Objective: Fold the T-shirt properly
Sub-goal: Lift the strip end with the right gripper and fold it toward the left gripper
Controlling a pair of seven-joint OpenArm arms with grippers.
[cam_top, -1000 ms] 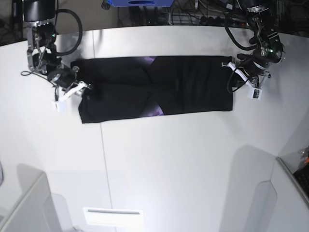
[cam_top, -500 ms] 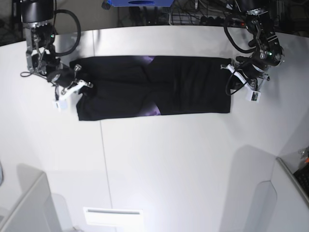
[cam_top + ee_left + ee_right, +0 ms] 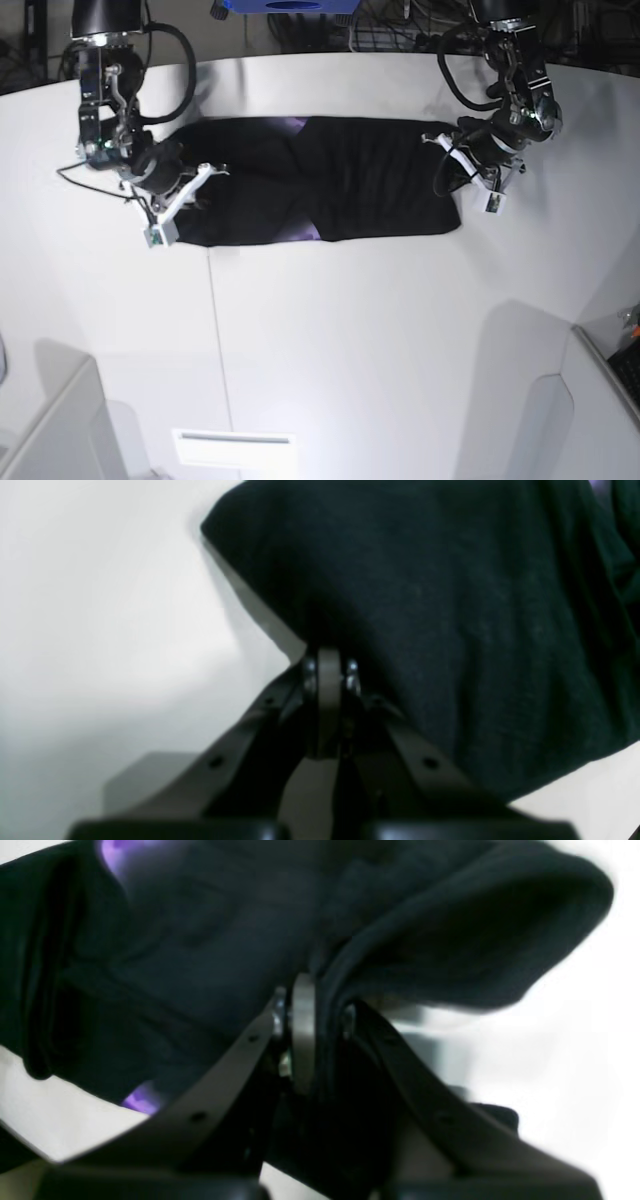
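Observation:
The black T-shirt (image 3: 340, 180) lies as a long band across the back of the white table, with purple patches of its print showing at the middle folds (image 3: 305, 232). My left gripper (image 3: 452, 172) is at the band's right end. In the left wrist view it (image 3: 328, 666) is shut on the edge of the T-shirt (image 3: 450, 605), which is lifted off the table. My right gripper (image 3: 188, 188) is at the band's left end. In the right wrist view it (image 3: 316, 992) is shut on a raised fold of the T-shirt (image 3: 200, 940).
The white table (image 3: 350, 330) has a seam (image 3: 217, 340) running front to back. A white flat piece (image 3: 235, 448) lies at the front edge. Grey panels stand at the front left (image 3: 60, 430) and front right (image 3: 560, 410). Cables and a blue item (image 3: 285, 6) sit behind the table.
Both grippers have moved inward toward the middle, each carrying its end of the shirt. The band is now shorter, and its ends are lifted.

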